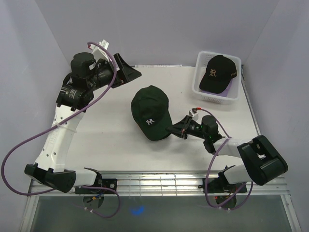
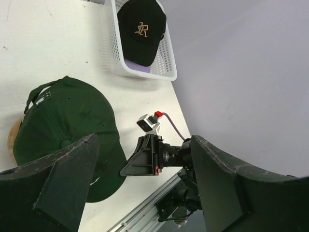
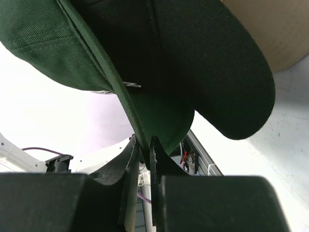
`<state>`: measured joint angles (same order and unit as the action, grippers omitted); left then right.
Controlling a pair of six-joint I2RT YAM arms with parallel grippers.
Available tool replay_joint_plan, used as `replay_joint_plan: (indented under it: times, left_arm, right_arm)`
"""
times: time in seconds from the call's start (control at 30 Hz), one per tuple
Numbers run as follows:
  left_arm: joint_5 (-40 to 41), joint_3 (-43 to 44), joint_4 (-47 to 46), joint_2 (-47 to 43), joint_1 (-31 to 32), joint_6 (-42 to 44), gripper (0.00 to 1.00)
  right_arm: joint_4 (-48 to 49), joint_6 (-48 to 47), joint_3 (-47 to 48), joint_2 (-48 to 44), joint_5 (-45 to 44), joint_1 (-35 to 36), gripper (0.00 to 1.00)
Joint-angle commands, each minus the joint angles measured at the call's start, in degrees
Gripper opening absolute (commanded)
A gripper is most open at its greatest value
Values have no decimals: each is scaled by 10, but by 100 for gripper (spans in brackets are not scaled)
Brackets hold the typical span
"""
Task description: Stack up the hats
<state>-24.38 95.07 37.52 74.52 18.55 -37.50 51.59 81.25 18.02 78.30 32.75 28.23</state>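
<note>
A dark green cap (image 1: 150,112) with a white logo lies at the table's middle. A tan cap (image 2: 13,140) shows under its edge and also appears in the right wrist view (image 3: 275,29). My right gripper (image 1: 173,129) is shut on the green cap's brim (image 3: 140,130), which is pinched between its fingers (image 3: 155,159). A black cap (image 1: 218,72) with a gold logo lies in the white basket (image 1: 197,88) at the back right, with a lavender cap (image 2: 140,69) under it. My left gripper (image 1: 128,71) is open and empty, raised at the back left.
The white mesh basket (image 2: 164,72) stands near the table's right edge. The metal rail (image 1: 159,183) runs along the near edge. Purple cables hang from both arms. Grey walls close in the table on three sides.
</note>
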Motion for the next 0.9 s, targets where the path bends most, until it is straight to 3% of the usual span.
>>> replay_joint_plan:
  times: [0.0, 0.17, 0.3, 0.43, 0.67, 0.87]
  left_arm:
    - [7, -4, 1, -3, -2, 6, 87]
    - [7, -8, 4, 2, -2, 8, 87]
    - [9, -18, 5, 11, -2, 10, 87]
    - [19, -33, 6, 19, -2, 17, 87]
    - [35, -74, -1, 25, -2, 30, 87]
    - [34, -81, -3, 33, -2, 36, 87]
  right_arm:
    - [-95, 2, 3, 54, 7, -2, 8]
    - [-107, -7, 21, 78, 15, -2, 11]
    - [-78, 1, 39, 98, 38, -2, 23]
    - [-92, -7, 61, 97, 52, -2, 28]
    - [-197, -71, 66, 36, 25, -9, 61]
    - [-288, -107, 86, -31, 15, -27, 72]
